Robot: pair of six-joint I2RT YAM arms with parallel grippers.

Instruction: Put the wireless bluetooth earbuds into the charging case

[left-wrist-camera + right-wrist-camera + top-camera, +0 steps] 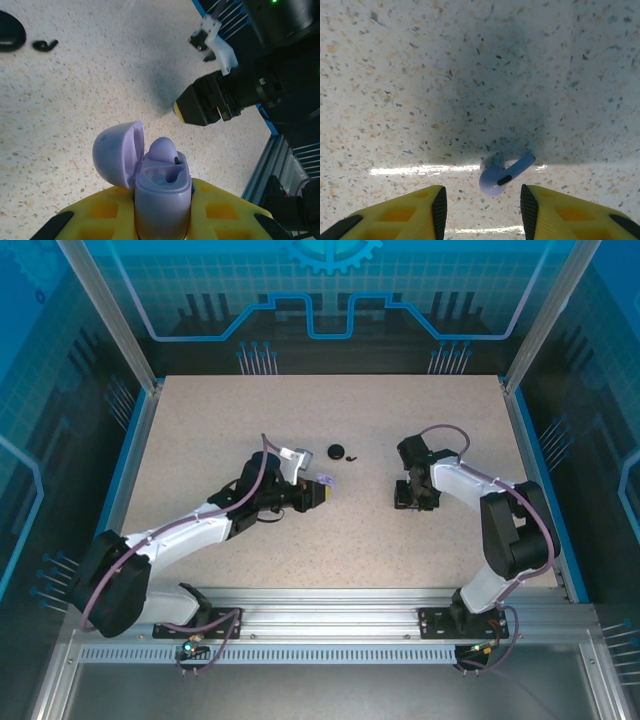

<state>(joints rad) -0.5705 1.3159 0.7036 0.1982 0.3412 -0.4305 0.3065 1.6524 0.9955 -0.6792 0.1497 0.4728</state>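
Case (pixel 162 200) pinched by left tool (pixel 318 492), lid open, one earbud (pixel 162 149) inside; right tool (pixel 482 200) spread.

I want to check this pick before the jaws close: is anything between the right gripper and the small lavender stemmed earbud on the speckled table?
Nothing visible does. The lavender earbud lies on the bare speckled table at the mouth of the open right gripper, with a yellow finger on either side and no other object near it.
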